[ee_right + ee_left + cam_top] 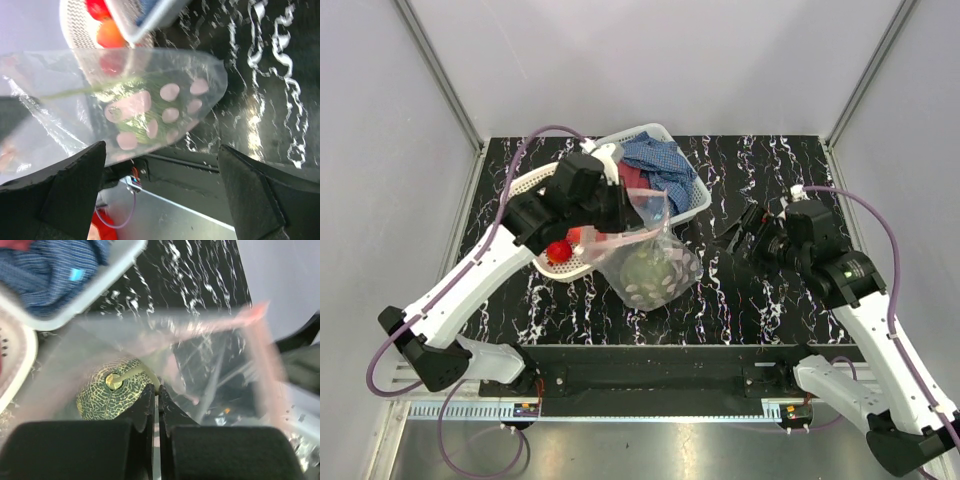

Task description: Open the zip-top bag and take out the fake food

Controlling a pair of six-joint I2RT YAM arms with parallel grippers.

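Note:
The zip-top bag (655, 262), clear with pale pink dots, hangs from my left gripper (623, 214), which is shut on the melon's stem above the table. Inside it lies a green netted melon (645, 268). In the left wrist view the shut gripper (159, 390) pinches the melon's stem, with the bag (220, 360) ahead and the melon (112, 390) below. My right gripper (733, 233) is open and empty, to the right of the bag and apart from it. In the right wrist view the dotted bag (165, 107) hangs in front of the open gripper (161, 147).
A white oval basket (563, 268) under my left arm holds a red fruit (558, 250); the right wrist view shows the red fruit (98, 7) and an orange fruit (111, 35). A white rectangular basket (697, 203) behind holds blue and red cloths (655, 160).

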